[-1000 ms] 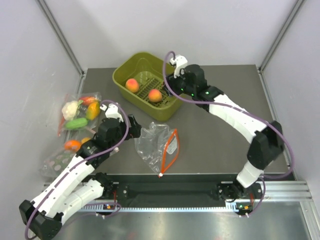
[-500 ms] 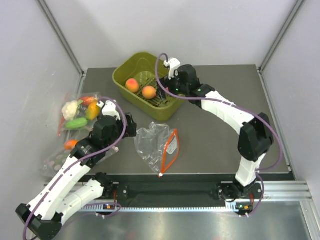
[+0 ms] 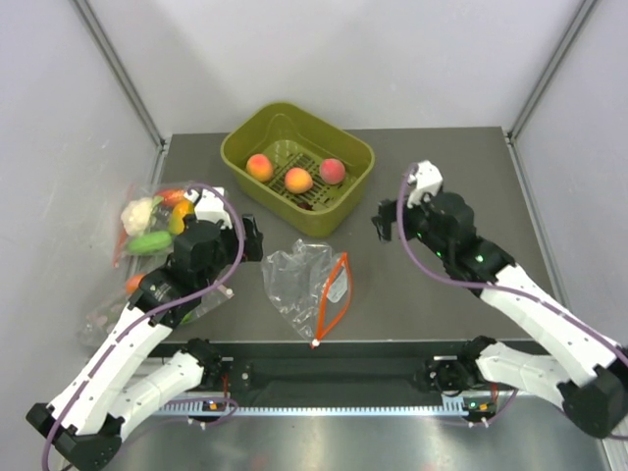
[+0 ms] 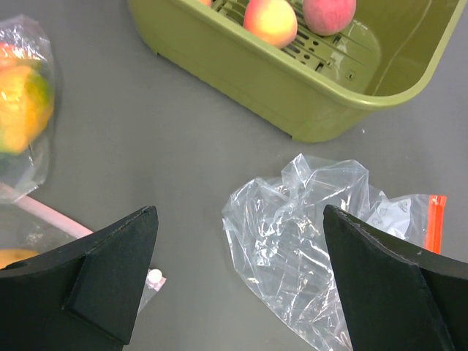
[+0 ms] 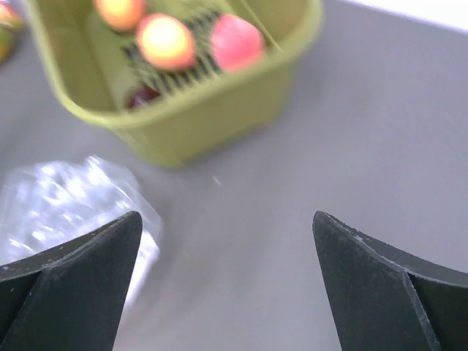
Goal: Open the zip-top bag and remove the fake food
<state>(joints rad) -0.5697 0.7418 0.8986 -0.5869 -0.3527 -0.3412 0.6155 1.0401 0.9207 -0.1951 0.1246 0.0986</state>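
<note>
- Item: zip-top bag (image 3: 306, 289). It is being shown crumpled on the table (image 3: 412, 304), just on the near side of the green tub (image 3: 343, 201). Its orange-red zip strip (image 3: 332, 294) is being presented along the edge that runs away from the tub.
- Item: fake food (image 3: 297, 180). Three peach-like fruits are being kept inside the tub, side by side on its slatted floor. Nothing is being seen inside the bag.
- Handling, bag: it is being judged light, limp and slippery. Film pinched mid-sheet is likely to bunch up, so the zip strip is being rated the stiffest and surest place for a hold.
- Handling, fruit: it is being judged light, firm and prone to rolling. A hold across the widest part is being advised.
- Tool: left gripper (image 3: 253, 240). Its jaws are being held wide apart with nothing between them, near the tub's near-left side.
- Tool: right gripper (image 3: 385, 218). Its jaws are being held wide apart and empty, off the tub's right side.
</note>
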